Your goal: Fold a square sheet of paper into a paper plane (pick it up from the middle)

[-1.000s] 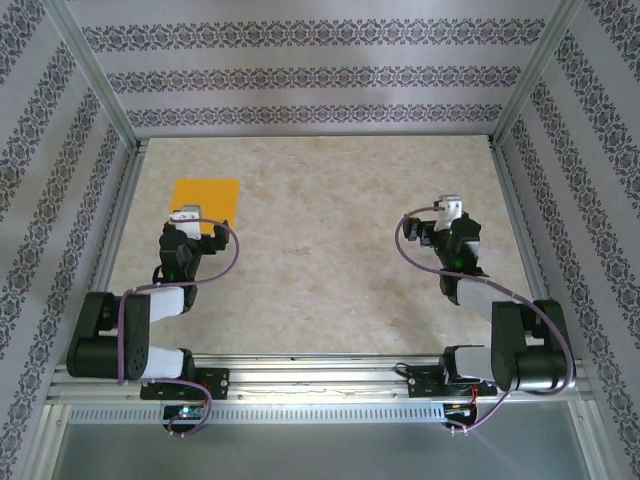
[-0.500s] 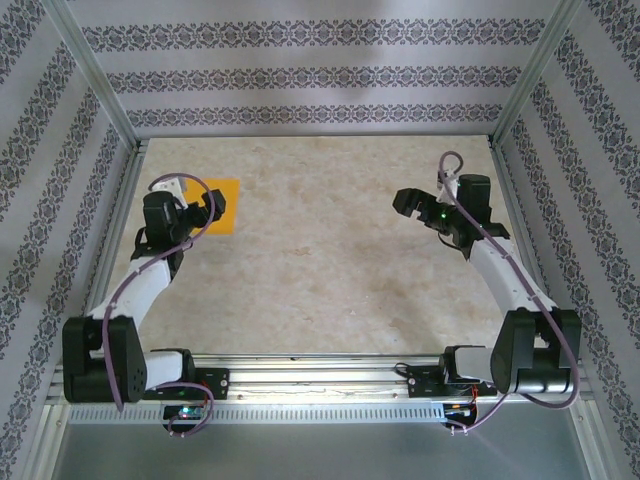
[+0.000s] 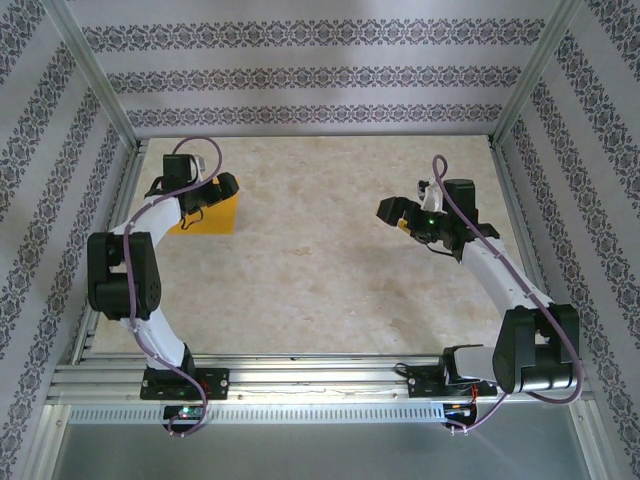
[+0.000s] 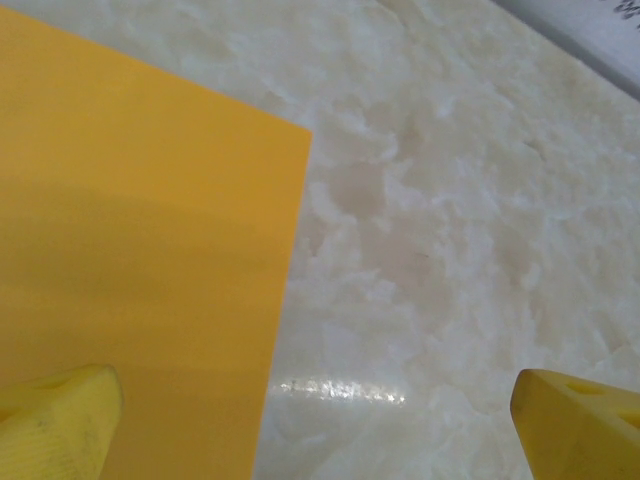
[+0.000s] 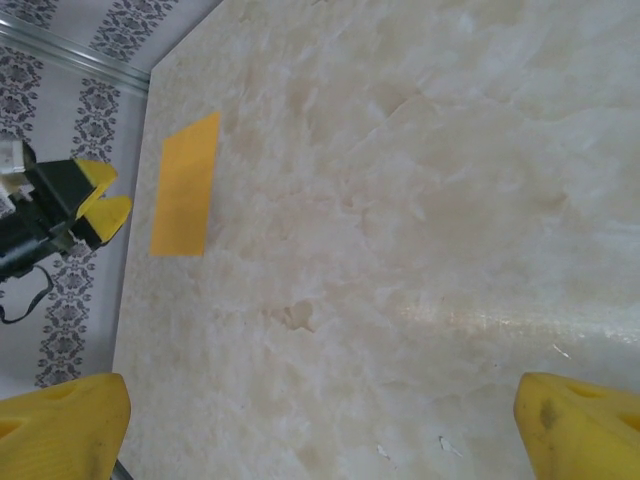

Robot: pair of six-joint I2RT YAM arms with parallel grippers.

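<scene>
Square sheet of paper point(image 3: 218, 217) lies flat on the bench point(image 3: 320, 280), far left. L gripper point(image 4: 318, 428) hangs over it w/ jaws spread wide, nothing held; one yellow fingertip point(image 4: 55, 420) is above the sheet, the other over bare bench, sheet edge running btwn them. R gripper point(image 5: 320, 430) is on the right side, well apart from the sheet, also wide open & empty
</scene>
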